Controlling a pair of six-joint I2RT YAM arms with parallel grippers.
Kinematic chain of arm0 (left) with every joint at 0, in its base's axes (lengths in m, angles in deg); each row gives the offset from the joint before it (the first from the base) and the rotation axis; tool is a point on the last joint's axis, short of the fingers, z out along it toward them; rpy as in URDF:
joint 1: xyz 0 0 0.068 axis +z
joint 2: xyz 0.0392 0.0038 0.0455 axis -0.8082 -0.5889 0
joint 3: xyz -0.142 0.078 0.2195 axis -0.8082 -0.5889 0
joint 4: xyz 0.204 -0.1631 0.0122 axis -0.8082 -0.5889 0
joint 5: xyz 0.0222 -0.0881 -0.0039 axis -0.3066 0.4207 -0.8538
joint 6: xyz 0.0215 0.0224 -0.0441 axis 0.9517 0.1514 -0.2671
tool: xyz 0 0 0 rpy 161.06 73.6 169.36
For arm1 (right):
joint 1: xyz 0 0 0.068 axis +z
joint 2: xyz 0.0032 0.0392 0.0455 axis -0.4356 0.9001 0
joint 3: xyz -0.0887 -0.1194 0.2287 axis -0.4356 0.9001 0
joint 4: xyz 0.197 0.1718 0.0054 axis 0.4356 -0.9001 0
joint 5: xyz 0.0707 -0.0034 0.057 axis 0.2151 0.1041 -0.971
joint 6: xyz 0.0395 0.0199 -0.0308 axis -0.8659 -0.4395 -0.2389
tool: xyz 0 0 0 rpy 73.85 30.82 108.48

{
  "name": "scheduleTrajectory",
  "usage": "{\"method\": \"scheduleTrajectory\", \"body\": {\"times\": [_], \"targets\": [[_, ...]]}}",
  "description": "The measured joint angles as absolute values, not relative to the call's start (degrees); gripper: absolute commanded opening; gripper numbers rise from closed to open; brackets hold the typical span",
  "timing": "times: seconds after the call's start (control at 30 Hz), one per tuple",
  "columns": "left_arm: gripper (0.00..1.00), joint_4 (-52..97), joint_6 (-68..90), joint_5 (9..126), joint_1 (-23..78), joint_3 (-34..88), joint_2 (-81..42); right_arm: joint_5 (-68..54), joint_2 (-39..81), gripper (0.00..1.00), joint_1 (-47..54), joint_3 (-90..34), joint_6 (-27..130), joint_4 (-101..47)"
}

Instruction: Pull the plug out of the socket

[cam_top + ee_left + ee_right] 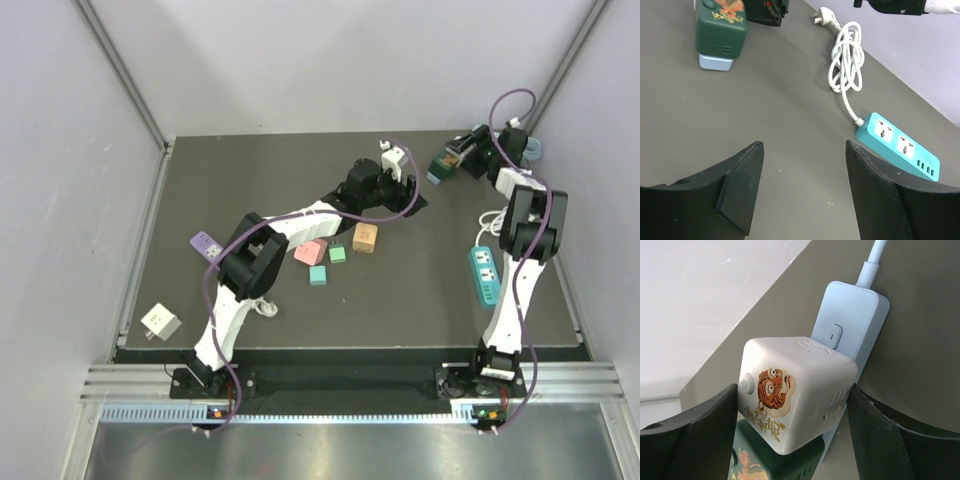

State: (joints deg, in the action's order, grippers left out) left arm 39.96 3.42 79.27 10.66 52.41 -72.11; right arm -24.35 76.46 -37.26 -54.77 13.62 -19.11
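Two hands, split jobs: right hand (792,410) pinches white cube plug (790,375) by both sides at desk's (400,300) far-right corner, prob. to tug it off pale-blue socket (850,315), while left hand (805,170) hangs wide & empty.

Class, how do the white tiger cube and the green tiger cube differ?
Colour: the white cube is cream-white, the green cube dark green. Position: the white cube sits between the fingers of the right gripper; the green cube is partly hidden behind it. Both are rounded cubes bearing a tiger picture.
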Motion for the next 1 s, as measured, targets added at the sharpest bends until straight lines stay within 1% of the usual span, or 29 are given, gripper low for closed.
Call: {"method": "scheduleTrajectory", "body": {"times": [0.1,0.2,0.37,0.47,0.5,0.6,0.73,1.0], "targets": [[0.73,39.55,3.42,79.29,10.59,52.47,-72.11,-25.46,75.15,0.0,-37.44,-53.2,14.28,-20.01],[0.77,39.11,3.45,79.22,10.44,52.47,-72.11,-26.08,72.75,0.0,-37.57,-50.24,14.76,-21.54],[0.79,38.23,4.34,77.94,9.08,52.56,-72.11,-25.07,65.62,0.0,-37.11,-41.17,14.76,-24.18],[0.84,36.79,5.24,76.69,7.9,53.87,-72.31,-23.39,60.55,0.0,-36.28,-34.44,14.08,-24.55],[0.87,36.4,5.81,76.08,7.53,54.55,-72.53,-22.84,58.78,0.0,-35.52,-31.97,13.6,-24.47],[0.91,35.66,8.98,73.56,6.42,55.9,-72.94,-21.64,55.31,0.0,-33.68,-27.54,12.97,-25.12],[0.97,35.59,14.2,70.68,5.43,57.02,-74.65,-21.12,53.25,0.01,-32.24,-24.34,12.23,-24.03],[0.98,35.37,24.43,65.59,5.08,57.13,-79.43,-21.49,52.75,0.0,-32.22,-22.88,11.7,-22.41]]}}
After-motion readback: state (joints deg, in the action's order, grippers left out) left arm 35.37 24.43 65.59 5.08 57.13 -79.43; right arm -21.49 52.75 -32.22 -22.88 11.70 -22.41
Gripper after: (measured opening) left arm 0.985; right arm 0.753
